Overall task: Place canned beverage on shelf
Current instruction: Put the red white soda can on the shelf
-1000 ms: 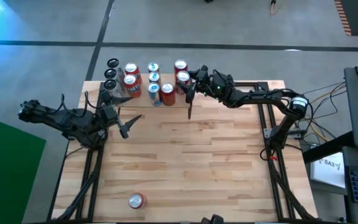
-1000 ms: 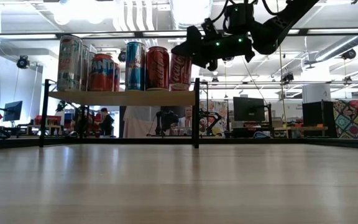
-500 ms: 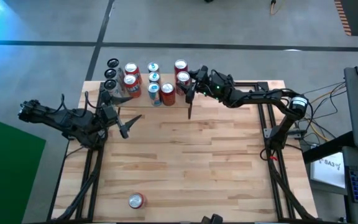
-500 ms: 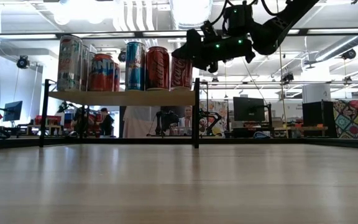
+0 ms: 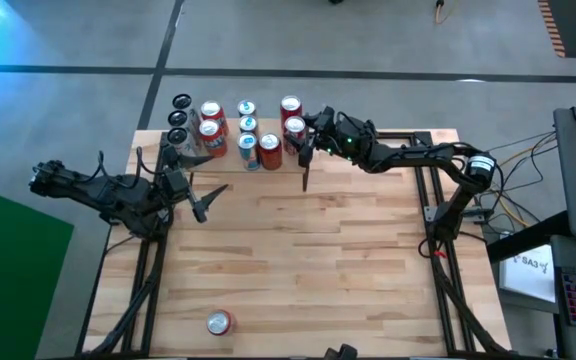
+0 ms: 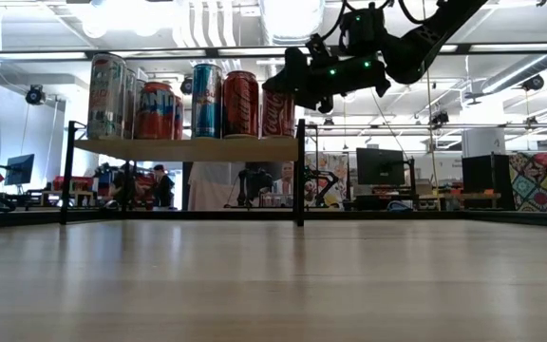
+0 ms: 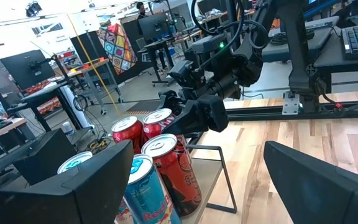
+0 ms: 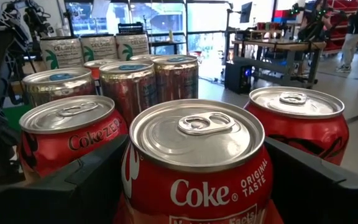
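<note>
Looking past my right gripper, its fingers spread either side of the Coke can standing upright on the shelf at twelve o'clock, I judge it just released.

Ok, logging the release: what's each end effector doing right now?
Left end effector: open, empty, beside the light wooden shelf.
Right end effector: open around the red Coke can.

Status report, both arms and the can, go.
Right gripper at the shelf, jaws open around the Coke can, which stands among other cans. Left gripper waiting beside the shelf, open. One can standing loose on the table.
</note>
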Motion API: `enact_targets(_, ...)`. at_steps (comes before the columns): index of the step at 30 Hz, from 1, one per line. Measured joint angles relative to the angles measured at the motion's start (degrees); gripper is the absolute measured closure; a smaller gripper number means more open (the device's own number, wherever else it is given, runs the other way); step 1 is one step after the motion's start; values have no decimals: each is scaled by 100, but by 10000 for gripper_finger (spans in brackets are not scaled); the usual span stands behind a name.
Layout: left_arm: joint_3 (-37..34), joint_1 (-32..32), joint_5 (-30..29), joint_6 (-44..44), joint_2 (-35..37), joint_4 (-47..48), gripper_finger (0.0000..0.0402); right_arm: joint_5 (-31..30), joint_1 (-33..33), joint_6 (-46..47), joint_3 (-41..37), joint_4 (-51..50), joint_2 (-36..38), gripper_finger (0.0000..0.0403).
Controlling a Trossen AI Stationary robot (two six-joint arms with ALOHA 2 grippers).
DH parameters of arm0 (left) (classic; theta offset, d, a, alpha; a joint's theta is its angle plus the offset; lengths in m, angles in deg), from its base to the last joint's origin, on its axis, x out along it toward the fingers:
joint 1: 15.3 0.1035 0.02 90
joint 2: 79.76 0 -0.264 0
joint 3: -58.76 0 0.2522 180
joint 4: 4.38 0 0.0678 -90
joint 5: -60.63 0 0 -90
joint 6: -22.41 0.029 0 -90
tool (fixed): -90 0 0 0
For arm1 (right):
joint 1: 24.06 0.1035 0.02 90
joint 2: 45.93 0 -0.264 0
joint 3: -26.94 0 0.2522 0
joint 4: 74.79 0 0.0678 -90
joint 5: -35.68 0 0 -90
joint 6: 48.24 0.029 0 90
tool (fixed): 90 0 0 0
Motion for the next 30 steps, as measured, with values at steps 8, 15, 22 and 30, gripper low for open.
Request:
enact_targets(8, 0, 1, 0, 0, 1, 0, 56, 10, 0, -97, 0, -173, 0, 81)
enact_targets(15, 0, 1, 0, 1, -1, 0, 56, 14, 0, -106, 2, -270, 0, 81)
enact_targets(22, 0, 0, 0, 0, -1, -42, 56, 14, 0, -121, 9, -322, 0, 80)
enact_targets(30, 0, 2, 2, 0, -1, -42, 56, 16, 0, -48, 9, -360, 7, 80)
